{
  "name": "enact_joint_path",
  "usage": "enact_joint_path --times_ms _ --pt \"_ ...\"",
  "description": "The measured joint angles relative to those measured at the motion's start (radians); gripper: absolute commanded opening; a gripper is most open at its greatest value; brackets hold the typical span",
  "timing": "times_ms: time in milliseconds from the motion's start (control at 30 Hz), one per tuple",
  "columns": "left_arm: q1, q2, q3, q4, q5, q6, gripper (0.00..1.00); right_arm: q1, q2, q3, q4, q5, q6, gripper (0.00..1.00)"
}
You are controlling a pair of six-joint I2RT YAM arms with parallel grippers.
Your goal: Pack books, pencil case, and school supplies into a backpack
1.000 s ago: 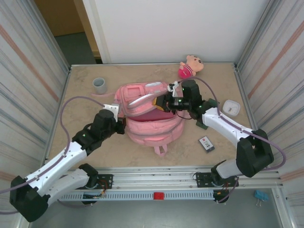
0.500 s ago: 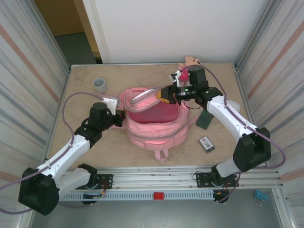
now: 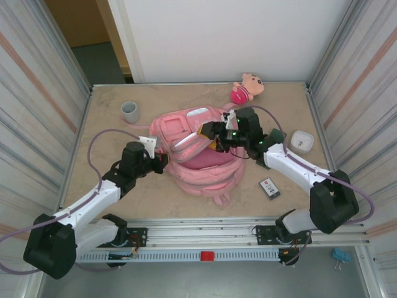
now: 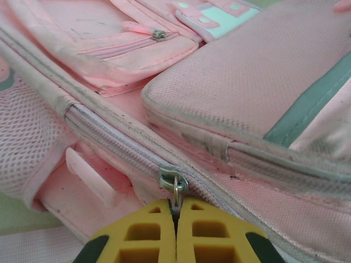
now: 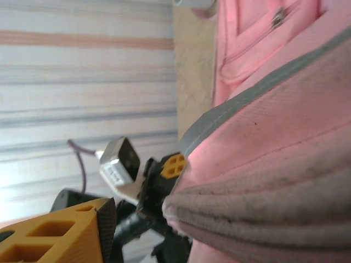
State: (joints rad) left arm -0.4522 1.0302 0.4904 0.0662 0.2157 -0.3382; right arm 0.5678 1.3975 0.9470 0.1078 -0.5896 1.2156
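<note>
Top view: the left arm lies low across the table with its elbow bent. The left gripper (image 3: 161,162) is at the left edge of the backpack (image 3: 205,177), a soft pink fabric bag lying mid-table. The right arm arches in from the right, and the right gripper (image 3: 211,132) meets the bag's raised flap. A small black rectangular piece (image 3: 268,187) lies near and to the right of the bag.

Left wrist: yellow, hollow-celled fingers (image 4: 148,235) are pressed together on a metal zip pull (image 4: 175,186), between mesh and woven panels.

Right wrist: one orange-yellow finger (image 5: 60,235) sits beside ribbed pink fabric. I cannot tell whether that claw is clamped.
</note>
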Motion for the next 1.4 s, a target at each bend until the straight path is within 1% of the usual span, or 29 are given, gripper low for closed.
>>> enact_joint_path --times_ms 67,133,167,267,400,533,667,767,1000,1133,1267,1300,1400 --pt "-0.004 0.01 0.0 0.011 -0.007 -0.004 0.0 0.037 -0.011 -0.009 0.006 0.079 0.015 0.34" --pt "-0.006 0.014 0.0 0.016 -0.026 -0.004 0.0 0.056 -0.016 -0.015 0.013 0.126 0.022 0.21" --pt "-0.008 0.014 0.0 0.016 -0.035 -0.003 0.0 0.059 -0.016 -0.017 0.015 0.134 0.029 0.16" --pt "-0.006 0.014 0.0 0.018 -0.079 0.002 0.0 0.053 -0.016 -0.014 0.01 0.13 0.016 0.09" --pt "0.027 0.019 -0.001 0.043 -0.094 0.012 0.0 0.013 -0.014 0.034 -0.05 0.054 -0.038 0.06" --pt "0.069 0.036 -0.003 0.106 -0.065 0.039 0.0 -0.033 0.003 0.141 -0.14 -0.046 -0.114 0.05" --pt "0.102 0.083 0.0 0.17 -0.032 0.071 0.0 -0.066 0.021 0.225 -0.232 -0.14 -0.183 0.05" --pt "0.121 0.138 0.008 0.197 -0.024 0.089 0.0 -0.085 0.028 0.258 -0.275 -0.201 -0.214 0.04" --pt "0.124 0.207 0.035 0.255 -0.034 0.107 0.01 -0.093 0.04 0.269 -0.293 -0.242 -0.249 0.03" --pt "0.13 0.235 0.066 0.258 -0.047 0.112 0.24 -0.097 0.041 0.27 -0.293 -0.241 -0.256 0.04" --pt "0.154 0.228 0.097 0.191 -0.072 0.092 0.47 -0.098 0.041 0.277 -0.293 -0.224 -0.257 0.05" --pt "0.159 0.219 0.107 0.163 -0.084 0.073 0.52 -0.097 0.042 0.277 -0.29 -0.216 -0.256 0.05" --pt "0.166 0.163 0.145 0.069 -0.108 0.022 0.61 -0.082 0.051 0.277 -0.28 -0.192 -0.255 0.05"
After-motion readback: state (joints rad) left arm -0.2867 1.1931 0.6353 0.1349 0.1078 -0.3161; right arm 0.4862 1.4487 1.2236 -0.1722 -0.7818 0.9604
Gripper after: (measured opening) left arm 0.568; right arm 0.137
